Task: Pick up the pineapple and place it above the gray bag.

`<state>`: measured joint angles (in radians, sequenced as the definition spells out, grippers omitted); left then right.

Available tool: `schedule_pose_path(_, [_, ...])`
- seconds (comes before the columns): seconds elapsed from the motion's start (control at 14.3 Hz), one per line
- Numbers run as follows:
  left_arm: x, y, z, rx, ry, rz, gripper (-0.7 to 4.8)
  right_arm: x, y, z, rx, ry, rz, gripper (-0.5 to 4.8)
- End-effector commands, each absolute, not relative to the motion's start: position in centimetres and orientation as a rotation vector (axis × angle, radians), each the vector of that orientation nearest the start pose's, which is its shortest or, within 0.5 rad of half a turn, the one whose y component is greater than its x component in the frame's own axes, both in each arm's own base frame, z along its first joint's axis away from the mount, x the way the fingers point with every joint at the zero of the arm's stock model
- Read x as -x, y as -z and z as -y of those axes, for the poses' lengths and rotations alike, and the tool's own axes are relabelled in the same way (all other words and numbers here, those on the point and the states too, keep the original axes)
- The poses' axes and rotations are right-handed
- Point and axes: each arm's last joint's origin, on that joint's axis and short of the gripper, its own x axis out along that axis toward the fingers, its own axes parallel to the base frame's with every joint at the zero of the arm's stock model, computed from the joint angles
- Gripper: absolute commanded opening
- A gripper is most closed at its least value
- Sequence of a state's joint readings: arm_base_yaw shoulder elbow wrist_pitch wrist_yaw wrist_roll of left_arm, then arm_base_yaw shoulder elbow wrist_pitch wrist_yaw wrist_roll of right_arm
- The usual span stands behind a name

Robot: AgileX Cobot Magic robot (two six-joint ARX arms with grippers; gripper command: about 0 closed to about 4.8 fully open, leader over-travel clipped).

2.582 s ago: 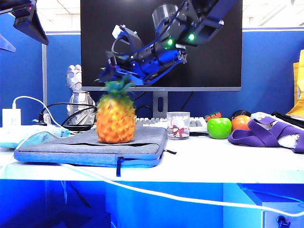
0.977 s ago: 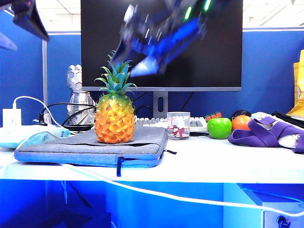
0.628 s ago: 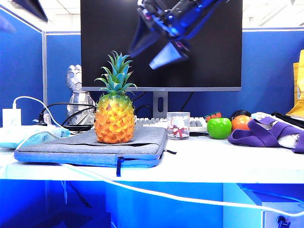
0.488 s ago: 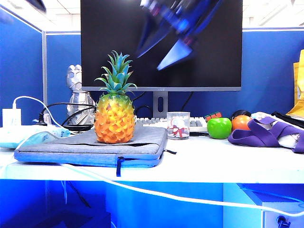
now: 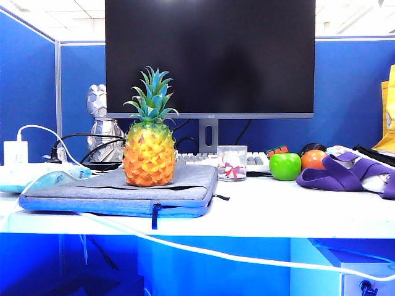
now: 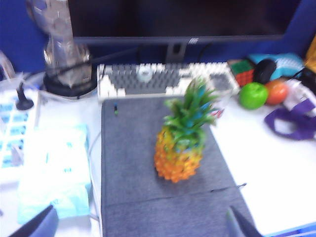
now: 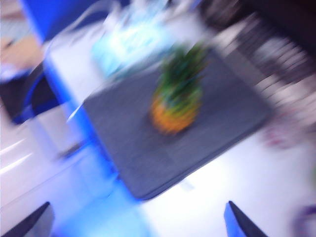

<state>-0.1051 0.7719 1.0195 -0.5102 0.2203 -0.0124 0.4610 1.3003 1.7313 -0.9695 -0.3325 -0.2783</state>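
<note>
Both pincers stood spread and empty: the left gripper (image 6: pixel 140 224) showed only two fingertips at the edge of its wrist view, wide apart, and the right gripper (image 7: pixel 138 219) looked the same in its blurred view. Neither arm appeared in the exterior view, and both cameras looked down from well above the desk.

The pineapple (image 5: pixel 148 154) stood upright on the gray bag (image 5: pixel 117 192), near the middle of the sleeve and apart from its edges, with nothing touching it. The bag lay flat on the left part of the desk (image 5: pixel 278 209), just in front of the keyboard (image 6: pixel 163 79). A small glass (image 5: pixel 231 163) stood near the bag's far right corner; the green apple (image 5: pixel 284 166) and an orange fruit (image 5: pixel 313 159) sat farther right, beside purple fabric (image 5: pixel 345 174).

Judging by this, the placing looked done and the arms were clear. Any next move called only for parking them away from the leaf crown.
</note>
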Motion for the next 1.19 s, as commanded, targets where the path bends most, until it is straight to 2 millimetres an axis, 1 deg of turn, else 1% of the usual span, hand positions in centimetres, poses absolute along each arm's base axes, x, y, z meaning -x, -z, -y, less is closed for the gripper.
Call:
schedule_pose_path(0.07, [-11.7,-39.5,1.7,0.014,0.276,-0.198,4.79,-14.1,-50.8,-7.4,0.315,-0.600,-0.179,3.28])
schedule_pose_path(0.14, [-10.8,-39.6,1.5,0.003,0.248,-0.188,4.79,-12.7,-51.2,-6.6,0.315,-0.562,-0.155,2.25])
schedule_pose_path(0.21, [-10.1,-39.5,1.4,-0.024,0.223,-0.192,3.65,-11.2,-51.4,-5.7,0.318,-0.517,-0.141,0.83])
schedule_pose_path(0.28, [-9.4,-39.2,1.3,-0.068,0.214,-0.217,1.79,-9.6,-51.5,-4.7,0.324,-0.476,-0.138,0.32])
schedule_pose_path(0.35, [-9.0,-38.8,1.2,-0.087,0.217,-0.246,1.13,-8.5,-51.4,-4.1,0.321,-0.457,-0.135,0.15])
schedule_pose_path(0.42, [-8.7,-38.6,1.2,-0.091,0.206,-0.264,1.09,-7.4,-51.3,-3.6,0.302,-0.446,-0.113,-0.05])
schedule_pose_path(0.49, [-8.3,-38.6,1.1,-0.098,0.186,-0.260,1.03,-6.2,-51.1,-2.9,0.285,-0.423,-0.070,-0.06])
schedule_pose_path(0.56, [-7.4,-39.0,0.9,-0.097,0.174,-0.208,0.79,-4.2,-50.7,-1.8,0.253,-0.354,0.007,-0.05])
schedule_pose_path(0.63, [-6.0,-39.5,0.7,-0.079,0.144,-0.129,0.79,-2.2,-50.0,-0.7,0.216,-0.332,0.080,-0.06])
schedule_pose_path(0.7, [-4.9,-39.7,0.5,-0.078,0.116,-0.079,0.78,-1.0,-49.0,-0.1,0.199,-0.320,0.111,-0.05])
schedule_pose_path(0.77, [-4.0,-39.6,0.4,-0.074,0.101,-0.035,0.62,-0.1,-47.6,0.4,0.183,-0.312,0.116,-0.06])
schedule_pose_path(0.84, [-2.8,-38.4,0.2,-0.070,0.072,0.008,0.45,0.9,-44.6,1.0,0.163,-0.295,0.098,-0.05])
schedule_pose_path(0.91, [-2.4,-37.0,0.1,-0.071,0.051,0.004,0.17,1.3,-42.3,1.2,0.137,-0.298,0.091,-0.05])
schedule_pose_path(0.98, [-2.5,-35.2,0.1,-0.069,0.050,-0.013,0.17,1.3,-39.9,1.2,0.106,-0.302,0.095,-0.06])
schedule_pose_path(1.05, [-2.8,-33.2,0.1,-0.051,0.030,-0.033,0.17,1.1,-38.0,1.1,0.074,-0.303,0.110,-0.06])
schedule_pose_path(1.19, [-3.4,-29.1,0.1,0.014,0.007,-0.039,0.16,0.0,-33.0,0.3,-0.003,-0.366,0.159,-0.05])
